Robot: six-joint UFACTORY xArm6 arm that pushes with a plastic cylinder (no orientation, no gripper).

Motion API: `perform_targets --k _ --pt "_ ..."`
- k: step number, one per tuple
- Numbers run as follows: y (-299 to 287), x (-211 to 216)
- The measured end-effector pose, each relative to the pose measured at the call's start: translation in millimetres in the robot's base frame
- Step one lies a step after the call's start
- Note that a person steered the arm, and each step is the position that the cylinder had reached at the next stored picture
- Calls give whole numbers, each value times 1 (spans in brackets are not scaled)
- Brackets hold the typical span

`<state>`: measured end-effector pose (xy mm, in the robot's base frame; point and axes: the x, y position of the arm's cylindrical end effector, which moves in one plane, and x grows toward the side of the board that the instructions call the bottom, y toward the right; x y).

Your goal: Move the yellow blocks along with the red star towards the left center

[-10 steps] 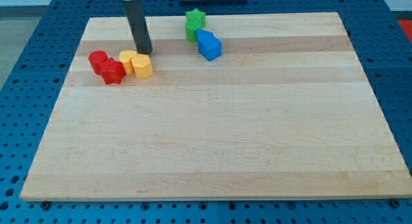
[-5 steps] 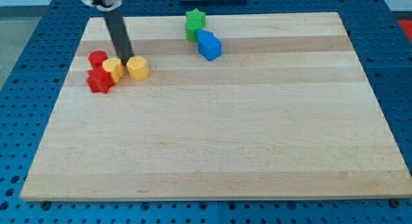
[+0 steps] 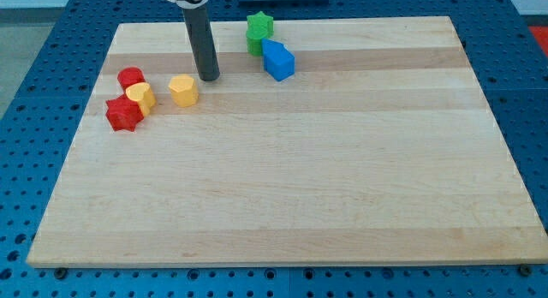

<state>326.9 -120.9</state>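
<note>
A red star block lies near the board's left edge in the camera view. A yellow block touches its upper right. A second yellow block, hexagonal, sits apart to the right. A red round block sits just above the first yellow one. My tip is down on the board, just up and right of the hexagonal yellow block, with a small gap between them.
A green block and a blue block sit together at the view's top centre, right of my rod. The wooden board rests on a blue perforated table.
My tip pushed left between the yellow blocks, then moved back right. The left yellow block and the red star slid left and down; the two yellow blocks are now apart.
</note>
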Motion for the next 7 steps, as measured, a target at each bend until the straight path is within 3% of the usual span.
perform_targets --k 5,6,7 --pt "-54 34" --pt "-33 34" --pt "30 34"
